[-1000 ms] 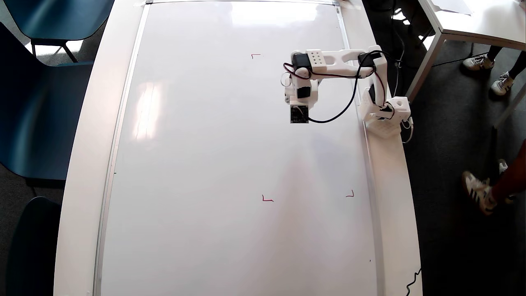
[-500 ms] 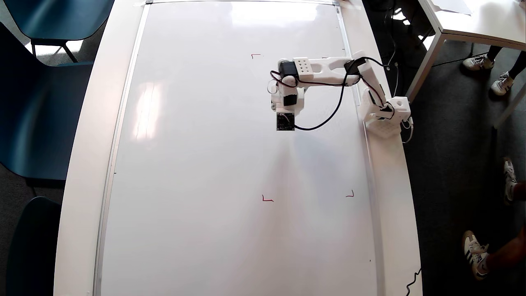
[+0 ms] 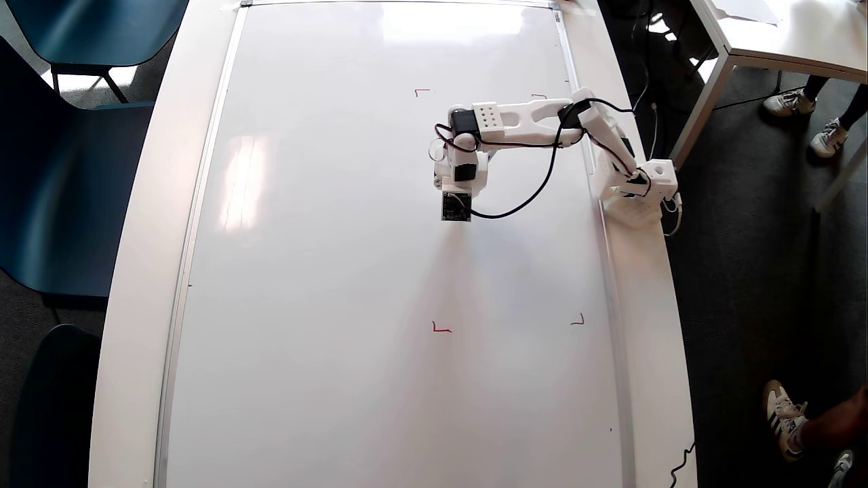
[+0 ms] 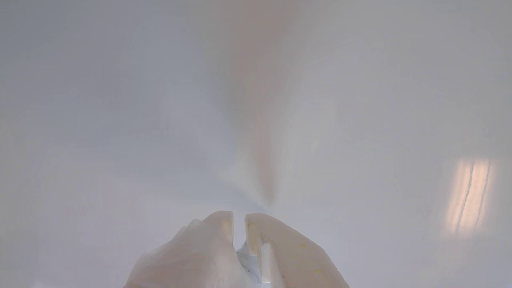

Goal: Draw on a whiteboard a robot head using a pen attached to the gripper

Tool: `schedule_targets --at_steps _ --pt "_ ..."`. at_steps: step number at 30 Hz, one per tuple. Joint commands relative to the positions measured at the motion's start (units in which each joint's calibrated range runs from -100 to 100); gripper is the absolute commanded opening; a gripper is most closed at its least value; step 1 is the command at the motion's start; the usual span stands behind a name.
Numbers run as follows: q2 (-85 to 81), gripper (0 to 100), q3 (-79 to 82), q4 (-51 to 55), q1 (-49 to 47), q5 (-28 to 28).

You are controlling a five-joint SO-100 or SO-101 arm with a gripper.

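Note:
The whiteboard (image 3: 339, 271) fills most of the overhead view, glossy white, with small red corner marks (image 3: 441, 329). No robot head shows; I see no blue line on the board in either view. My gripper (image 3: 456, 193) hangs over the board's upper right part, pointing down beneath the wrist and its black camera board. In the wrist view the gripper (image 4: 239, 218) has its white jaws almost together. A pale bluish-white piece of the gripper shows between them low in the frame. The whiteboard (image 4: 120, 120) lies blurred close below.
The arm's base (image 3: 637, 193) sits on the white table strip right of the board. Blue chairs (image 3: 68, 169) stand at the left. Another white table (image 3: 780, 34) and people's shoes (image 3: 786, 410) are on the dark floor at the right.
The arm has reached out leftward, carrying the wrist left and slightly down over the board. A person's feet at the right have moved toward the bottom of the view.

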Motion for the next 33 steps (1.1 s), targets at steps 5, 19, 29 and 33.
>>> schedule_targets --at_steps 5,19,29,33 --pt "-0.5 1 -1.0 0.1 0.3 -0.3" --pt "-0.8 1 6.0 0.1 0.3 -0.4" --pt "-4.8 1 11.7 0.2 0.3 -0.4" --pt "-8.1 1 15.9 0.2 0.3 -0.5"
